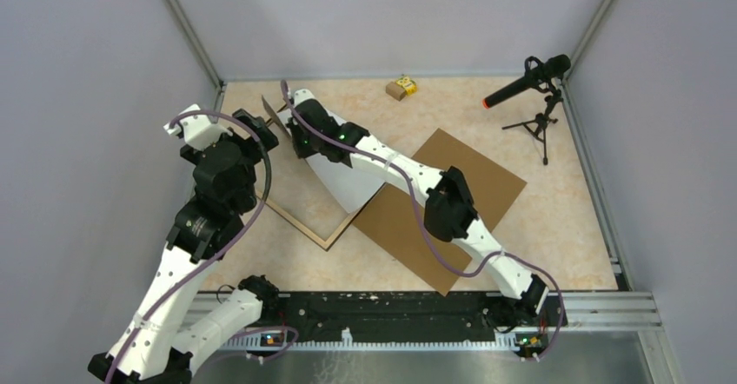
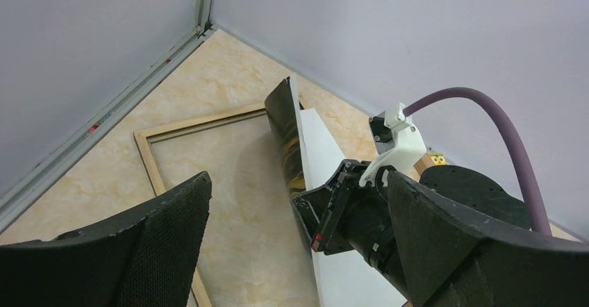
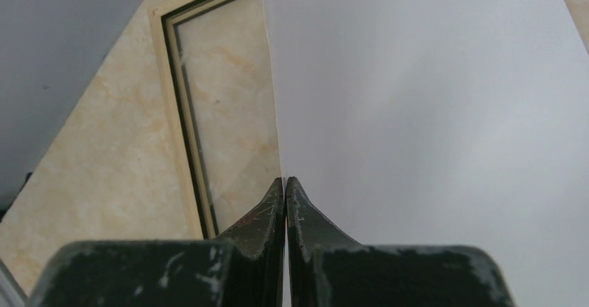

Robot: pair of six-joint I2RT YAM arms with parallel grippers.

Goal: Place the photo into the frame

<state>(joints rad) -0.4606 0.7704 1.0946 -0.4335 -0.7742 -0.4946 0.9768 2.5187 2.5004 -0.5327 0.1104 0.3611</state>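
The photo [image 1: 348,184] stands tilted on its edge over the frame, with its white back toward the right. Its dark printed side shows in the left wrist view [image 2: 285,137]. My right gripper [image 1: 298,145] is shut on the photo's upper edge [image 3: 430,112], with the jaws pressed together on the sheet [image 3: 285,182]. The frame [image 1: 326,238] lies flat with its light-wood rim up. It also shows in the left wrist view [image 2: 146,155] and in the right wrist view [image 3: 182,112]. My left gripper [image 1: 259,130] is open and empty beside the photo's dark face [image 2: 299,182].
The brown backing board [image 1: 452,201] lies flat right of the frame, under the right arm. A small wooden block [image 1: 401,87] sits by the back wall. A microphone on a tripod [image 1: 532,78] stands at the back right. The enclosure walls are close on the left.
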